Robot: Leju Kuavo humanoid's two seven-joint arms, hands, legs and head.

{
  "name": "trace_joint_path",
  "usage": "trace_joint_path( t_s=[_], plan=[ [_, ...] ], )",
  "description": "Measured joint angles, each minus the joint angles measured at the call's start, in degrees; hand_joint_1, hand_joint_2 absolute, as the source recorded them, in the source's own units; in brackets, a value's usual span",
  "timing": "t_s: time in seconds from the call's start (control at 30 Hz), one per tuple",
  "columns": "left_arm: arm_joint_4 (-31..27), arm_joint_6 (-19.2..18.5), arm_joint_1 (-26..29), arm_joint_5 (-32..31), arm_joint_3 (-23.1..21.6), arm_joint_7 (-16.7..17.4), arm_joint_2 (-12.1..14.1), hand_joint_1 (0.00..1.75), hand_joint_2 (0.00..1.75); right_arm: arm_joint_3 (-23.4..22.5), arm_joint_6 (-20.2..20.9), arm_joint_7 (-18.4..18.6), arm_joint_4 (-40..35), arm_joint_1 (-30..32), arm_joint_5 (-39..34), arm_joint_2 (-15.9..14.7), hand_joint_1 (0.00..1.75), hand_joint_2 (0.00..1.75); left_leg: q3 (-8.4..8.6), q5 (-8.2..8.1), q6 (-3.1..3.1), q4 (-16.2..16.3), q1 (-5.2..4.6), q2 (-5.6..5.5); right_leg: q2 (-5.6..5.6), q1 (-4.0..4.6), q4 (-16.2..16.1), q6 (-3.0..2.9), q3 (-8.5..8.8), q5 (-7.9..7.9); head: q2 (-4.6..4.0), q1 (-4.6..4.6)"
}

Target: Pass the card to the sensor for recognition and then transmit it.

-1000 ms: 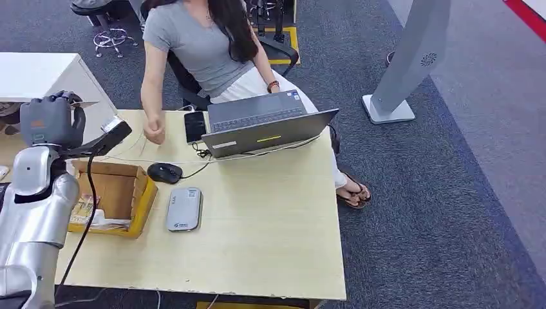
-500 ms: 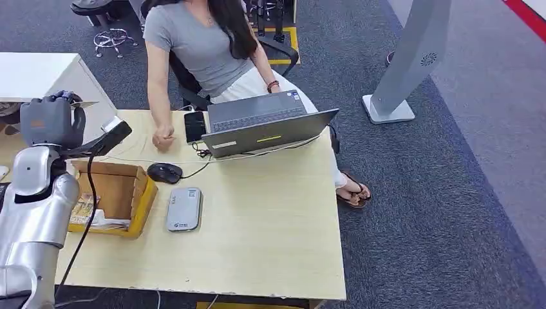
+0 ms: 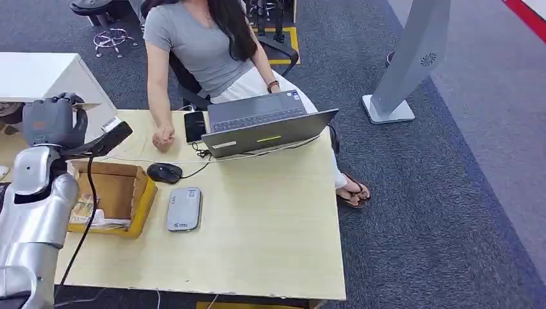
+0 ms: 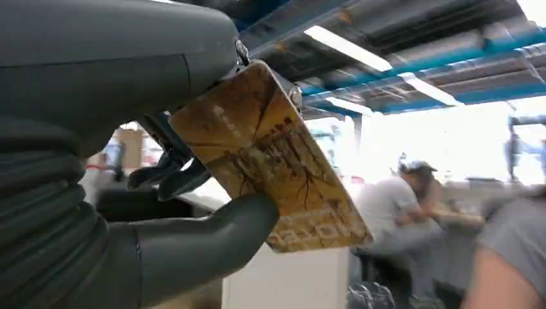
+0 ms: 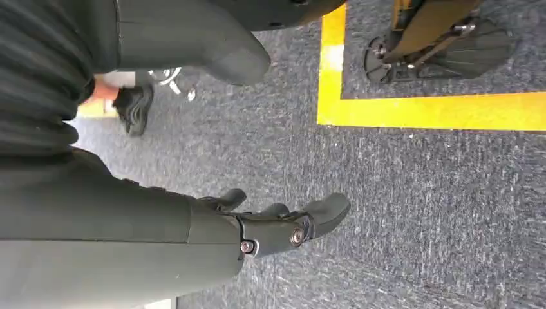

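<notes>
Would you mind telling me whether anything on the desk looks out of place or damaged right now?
Nothing stands out. The card reader, mouse and laptop sit flat on the desk, and the left hand holds the card, which looks intact.

1. Person's hand (image 3: 163, 137) stayed beside the phone (image 3: 194, 125), still a closed fist.
2. Left hand (image 3: 53, 120) with card (image 3: 87, 104) shifted slightly.
</notes>
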Motion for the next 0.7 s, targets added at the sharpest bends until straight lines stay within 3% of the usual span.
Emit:
trace_joint_path(
  t_s=[0.03,0.1,0.17,0.37,0.7],
  plan=[
    [-3.1,-2.9,3.8,-0.9,-1.0,-0.6,-1.1,1.75,1.75,-0.2,-0.2,0.0,0.0,0.1,-0.3,0.0,0.00,1.75,0.15,-0.06,0.05,-0.1,-0.16,0.02,0.01,-0.11,0.0,0.15,0.11,-0.11,0.00,-0.22],
    [-7.2,-1.9,10.2,-0.4,-6.8,5.2,-3.3,1.75,1.75,-0.8,-0.3,0.0,0.0,0.1,-0.1,0.1,0.00,1.75,0.11,-0.08,0.10,-0.1,-0.24,-0.24,-0.19,-0.20,0.0,0.36,0.20,-0.28,0.00,-0.48],
    [-10.1,-1.3,15.2,1.4,-11.7,8.8,-4.1,1.75,1.75,-1.3,-0.4,-0.1,0.0,0.0,0.3,0.3,0.00,1.75,-0.06,-0.13,0.16,-0.1,-0.13,0.00,0.02,-0.14,-0.1,0.30,0.02,-0.18,0.00,0.02],
    [-13.7,-1.6,17.0,3.7,-15.6,9.2,-4.0,1.75,1.75,-2.1,-0.5,0.0,0.0,0.2,0.4,0.3,0.00,1.75,-0.09,-0.13,0.18,-0.1,-0.16,-0.08,-0.07,-0.16,0.0,0.31,-0.02,-0.14,0.00,-0.02],
    [-15.6,-1.8,18.0,3.8,-16.5,8.3,-4.0,1.75,1.75,-2.7,-0.5,0.0,0.0,0.2,0.6,0.3,0.00,1.75,-0.08,-0.11,0.18,-0.1,-0.14,-0.08,-0.06,-0.13,0.0,0.30,-0.01,-0.14,0.00,0.00]
  ],
)
